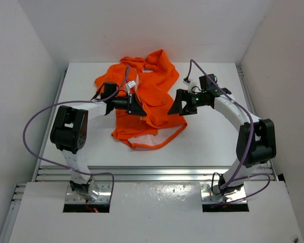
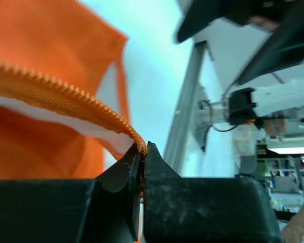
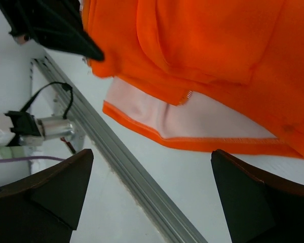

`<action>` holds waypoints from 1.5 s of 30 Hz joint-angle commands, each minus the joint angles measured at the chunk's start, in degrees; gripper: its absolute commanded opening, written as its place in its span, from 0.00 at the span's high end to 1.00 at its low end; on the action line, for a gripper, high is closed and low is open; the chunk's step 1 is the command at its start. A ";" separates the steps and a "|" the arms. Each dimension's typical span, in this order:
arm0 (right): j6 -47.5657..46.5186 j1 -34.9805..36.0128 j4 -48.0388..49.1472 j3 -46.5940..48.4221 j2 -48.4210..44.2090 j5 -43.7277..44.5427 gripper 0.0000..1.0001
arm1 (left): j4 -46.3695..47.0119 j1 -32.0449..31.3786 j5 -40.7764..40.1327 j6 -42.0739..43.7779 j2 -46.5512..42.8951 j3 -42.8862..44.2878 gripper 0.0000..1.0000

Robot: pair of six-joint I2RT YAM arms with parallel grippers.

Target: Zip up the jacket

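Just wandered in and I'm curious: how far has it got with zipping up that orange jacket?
Nothing looks zipped yet: the small bright orange fabric jacket lies open, its pale pinkish lining showing. In hand: the left gripper is shut on the end of one zipper edge, whose teeth run unjoined. The right gripper is open beside the jacket, holding nothing. Left: bringing both edges together and closing the zipper.

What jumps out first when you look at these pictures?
The bright orange jacket stands out first, lying crumpled on the white table between the two arms. Next is the left gripper, shut on the jacket's zipper edge. The right gripper hangs open at the jacket's right side.
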 commanded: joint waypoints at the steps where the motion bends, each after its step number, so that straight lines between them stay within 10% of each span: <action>1: 7.49 0.40 8.04 2.91 2.40 -4.31 0.00 | 13.87 -1.70 5.94 -12.01 -2.44 2.20 0.96; 11: 16.19 1.37 22.02 0.80 6.97 -11.52 0.00 | 47.18 -3.63 2.61 -43.04 4.42 1.59 0.97; 22: 21.64 4.80 30.46 2.73 11.28 -13.19 0.03 | 47.47 -4.69 1.02 -44.20 6.62 3.43 1.00; 45: 25.16 6.73 34.77 3.88 11.81 -14.60 0.79 | 42.99 -6.27 -0.12 -42.09 8.29 5.63 1.00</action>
